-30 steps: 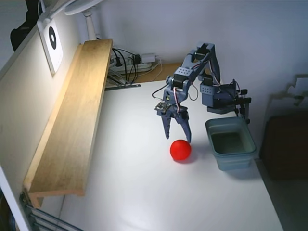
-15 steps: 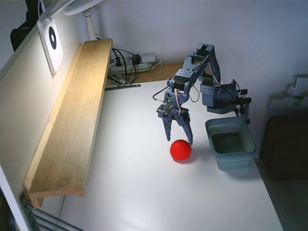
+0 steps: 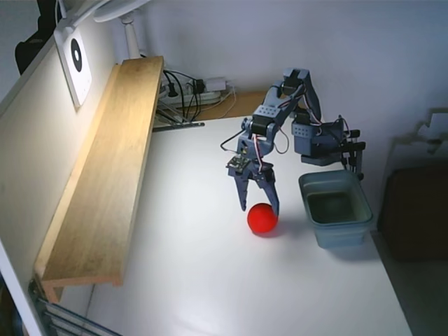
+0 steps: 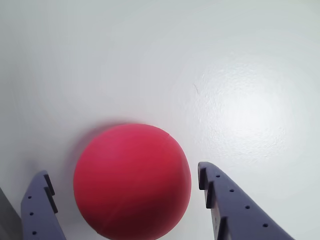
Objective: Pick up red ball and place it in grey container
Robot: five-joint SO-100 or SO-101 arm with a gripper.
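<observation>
Wrist view showed the red ball (image 4: 132, 181) resting on the white bench (image 4: 200, 60), sitting between my two spread fingers (image 4: 235, 210) with a gap on each side. My gripper (image 3: 259, 205) stood open, lowered around the ball. Fixed view placed the grey container (image 3: 337, 208) just right of the ball, apart from it.

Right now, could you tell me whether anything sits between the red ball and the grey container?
Nothing visible does. In the fixed view, only bare white table separates the red ball from the grey container, and the open gripper already straddles the ball.
</observation>
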